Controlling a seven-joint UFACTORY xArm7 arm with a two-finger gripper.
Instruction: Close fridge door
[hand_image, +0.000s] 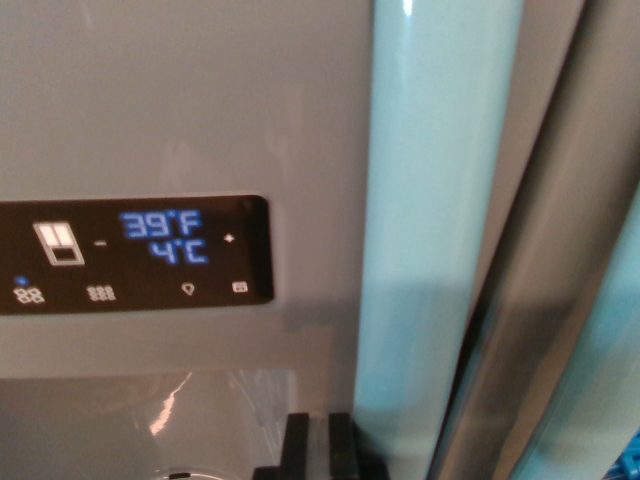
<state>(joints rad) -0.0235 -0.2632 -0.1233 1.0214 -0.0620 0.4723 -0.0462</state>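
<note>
Grey fridge door fills the frame's left and centre | pale handle runs upright right of centre | lit control panel mid-left reads 39°F, 4°C | black pincer bottom centre, fingers slightly apart, gripping nothing

Gripper: only fingertips visible, at bottom edge of wrist view. Two fingers, matte black, flat-sided, rectangular, squared tops. Narrow pale gap shows between them. Wider black base block spreads below, cut off by frame edge, stepping outward on both left and right. No cables, screws or markings visible on exposed parts. Surfaces slightly blurred, unreflective.
</note>
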